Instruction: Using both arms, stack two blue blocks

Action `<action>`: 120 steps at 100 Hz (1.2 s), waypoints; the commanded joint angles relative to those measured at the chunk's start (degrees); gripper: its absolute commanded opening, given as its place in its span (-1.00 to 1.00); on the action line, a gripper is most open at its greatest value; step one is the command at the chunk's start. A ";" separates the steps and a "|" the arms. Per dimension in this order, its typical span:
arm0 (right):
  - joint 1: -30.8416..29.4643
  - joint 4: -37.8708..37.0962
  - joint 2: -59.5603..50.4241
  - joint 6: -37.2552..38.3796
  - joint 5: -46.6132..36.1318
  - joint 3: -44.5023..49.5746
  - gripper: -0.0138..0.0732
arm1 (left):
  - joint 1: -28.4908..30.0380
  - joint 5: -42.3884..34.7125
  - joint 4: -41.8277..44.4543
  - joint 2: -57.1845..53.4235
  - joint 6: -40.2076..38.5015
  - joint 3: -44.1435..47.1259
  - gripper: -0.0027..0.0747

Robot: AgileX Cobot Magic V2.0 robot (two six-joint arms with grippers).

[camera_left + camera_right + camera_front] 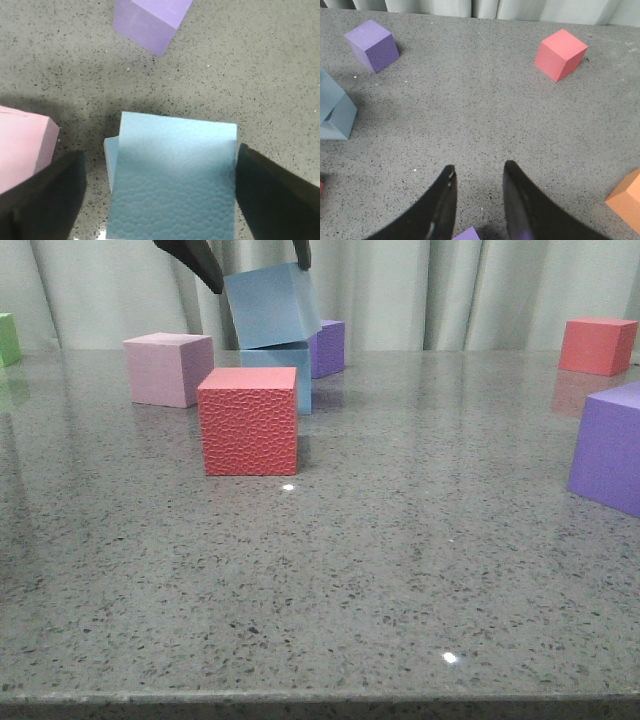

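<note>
Two pale blue blocks stand one on the other at the back left of the table. The upper blue block (272, 305) sits tilted and skewed on the lower blue block (290, 368), which is partly hidden behind a red textured cube (248, 420). My left gripper (260, 275) straddles the upper block (175, 180) and is open: one finger (270, 195) touches its side, while the other finger (45, 200) stands clear of it. Only a sliver of the lower block (111, 155) shows there. My right gripper (479, 172) hangs open over bare table, with nothing between its fingers.
A pink cube (168, 368) stands left of the stack and a purple cube (328, 348) just behind it. Another purple cube (610, 445) and a red cube (596, 345) are at the right, a green cube (8, 338) at the far left. An orange cube (625, 200) lies near my right gripper.
</note>
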 commanded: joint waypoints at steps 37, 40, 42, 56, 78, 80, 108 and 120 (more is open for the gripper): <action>-0.41 -3.45 -1.33 -0.14 -3.68 -1.31 -0.11 | -0.70 -3.08 -0.67 -4.30 0.13 -1.83 0.57; -0.41 -3.45 -1.33 -0.14 -3.68 -1.31 -0.11 | -0.87 -3.08 -0.67 -4.30 0.17 -1.83 0.57; -0.41 -3.45 -1.33 -0.14 -3.68 -1.31 -0.11 | -1.04 -3.08 -0.67 -4.30 0.17 -1.83 0.57; -0.41 -3.45 -1.33 -0.14 -3.68 -1.31 -0.11 | -2.13 -3.22 -0.55 -4.30 0.60 -1.83 0.56; -0.41 -3.55 -1.33 -0.14 -3.74 -1.31 -0.11 | -2.36 -3.22 -0.26 -4.80 1.27 -1.83 0.56; -0.41 -3.55 -1.33 -0.14 -3.80 -1.31 -0.11 | -2.36 -3.22 -0.14 -4.91 1.27 -1.83 0.56; -0.41 -3.62 -1.97 -0.10 -4.92 -1.31 -0.11 | -2.46 -3.22 3.53 -7.92 1.65 -1.83 0.47; -0.41 -4.02 -3.10 -0.10 -5.42 -1.31 -0.11 | -2.46 -2.59 5.21 -9.68 1.91 -1.73 0.30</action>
